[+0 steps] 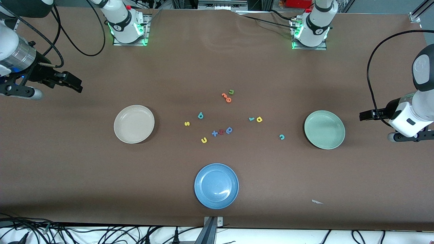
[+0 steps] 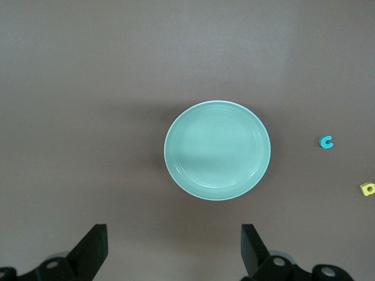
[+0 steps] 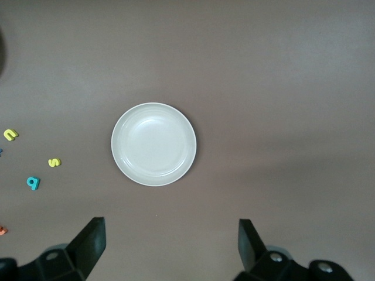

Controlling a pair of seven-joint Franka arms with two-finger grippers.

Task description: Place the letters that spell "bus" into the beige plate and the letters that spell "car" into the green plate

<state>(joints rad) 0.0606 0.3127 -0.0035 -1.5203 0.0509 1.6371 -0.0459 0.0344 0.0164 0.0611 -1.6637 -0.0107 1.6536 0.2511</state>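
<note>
Letters for "bus" scattered on the brown table (image 1: 271, 189) between the plates: teal-blue "b" (image 1: 200, 116), yellow "s" (image 1: 186, 123), yellow "u" (image 1: 204, 140), all toward the beige plate (image 1: 134, 124). Letters for "car" toward the green plate (image 1: 324, 129): teal "c" (image 1: 281, 136), yellow "a" (image 1: 259, 119), small teal "r" (image 1: 251, 119) just beside it. Both plates bare inside.

Left gripper (image 2: 174, 249) spread wide, holding nothing, hanging high over the table edge at the left arm's end, fingers pointing toward the green plate; fingertips in full view in its wrist view, yellow "a" half cropped there. Right gripper (image 3: 171, 246) likewise wide apart and bare, up over the right arm's end of the table, aimed at the beige plate. Both arms waiting, wrists partly out of the front view.

Darker blue "a" (image 1: 229, 130), a red letter (image 1: 221, 131) and a blue cross shape (image 1: 214, 133) bunched in a row, touching or nearly so; red one hard to read. Orange letters (image 1: 226, 97) and green "u" (image 1: 231, 92) clustered farther from the camera. Blue plate (image 1: 216, 185) nearest the camera.
</note>
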